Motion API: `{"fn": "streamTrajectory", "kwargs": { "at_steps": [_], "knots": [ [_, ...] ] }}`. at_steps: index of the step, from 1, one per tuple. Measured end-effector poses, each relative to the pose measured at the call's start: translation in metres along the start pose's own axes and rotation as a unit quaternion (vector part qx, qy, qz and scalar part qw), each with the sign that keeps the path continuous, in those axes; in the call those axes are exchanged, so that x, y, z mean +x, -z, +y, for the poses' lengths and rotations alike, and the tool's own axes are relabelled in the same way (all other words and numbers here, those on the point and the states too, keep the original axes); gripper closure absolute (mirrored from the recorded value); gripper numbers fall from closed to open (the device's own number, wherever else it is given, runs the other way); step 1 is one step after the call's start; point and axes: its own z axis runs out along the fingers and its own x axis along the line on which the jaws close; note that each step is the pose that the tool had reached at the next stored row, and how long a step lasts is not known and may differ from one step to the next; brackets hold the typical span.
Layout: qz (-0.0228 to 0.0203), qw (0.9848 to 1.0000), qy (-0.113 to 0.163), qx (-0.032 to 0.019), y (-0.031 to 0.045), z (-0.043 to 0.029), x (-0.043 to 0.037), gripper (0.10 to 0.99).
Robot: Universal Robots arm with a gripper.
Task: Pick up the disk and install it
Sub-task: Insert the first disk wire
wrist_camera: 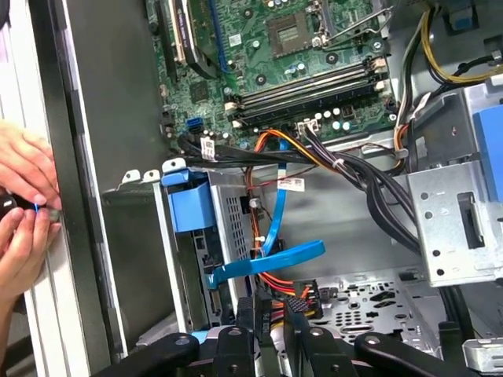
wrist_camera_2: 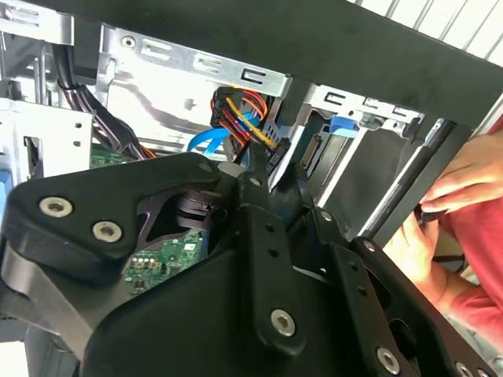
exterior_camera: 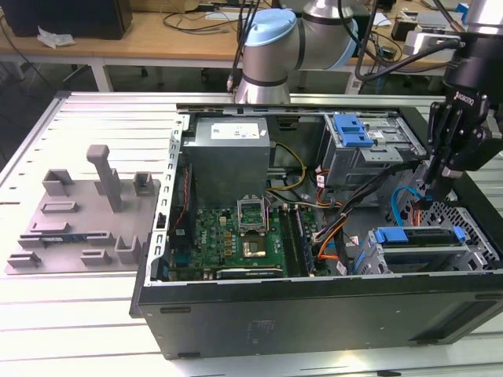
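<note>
- Grey fixture plate (exterior_camera: 78, 228) sat on the table at the exterior view's left, outside the open PC case (exterior_camera: 314, 314) and well apart from the arm.
- Motherboard (exterior_camera: 236, 236) filled the case's middle. A cable bundle (exterior_camera: 346, 228) ran from it toward the drive bays, so that side was crowded.
- The disk (exterior_camera: 416, 236) lay in the lower drive cage (exterior_camera: 471, 251) at the exterior view's right. Its blue carrier was level with the cage top, so pick and insertion looked done. Whether it was fully latched could not be confirmed.
- In the first wrist view the carrier's blue end (wrist_camera: 189, 206) sat flush in the cage mouth. The blue data cable (wrist_camera: 275, 255) hung loose just beside it and the power connector was held between the gripper's fingers, apparently not plugged in.
- The gripper (exterior_camera: 422, 198) hung inside the case just behind the cage, near those cables. Jaw state: partly closed, on the power connector.
- Room was tight: cage wall on one side, upper bay and cables on the other, perforated case floor below.
- A person's hands (wrist_camera: 27, 196) were at the case's outer edge, close to the arm's path. I'd flag that as a risk.
</note>
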Motion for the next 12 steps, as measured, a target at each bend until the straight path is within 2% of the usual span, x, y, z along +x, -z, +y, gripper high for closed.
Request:
{"fn": "streamTrajectory", "kwargs": {
  "at_steps": [1,4,12],
  "knots": [
    [0.0007,1.0000,-0.007,-0.0020,-0.0001,-0.0005,-0.0001,0.792],
    [0.0056,0.9999,-0.011,-0.0020,-0.0009,-0.0024,-0.0008,0.792],
    [0.0101,0.9999,-0.011,-0.0005,-0.0077,-0.0025,-0.0029,0.792]
  ]
}}
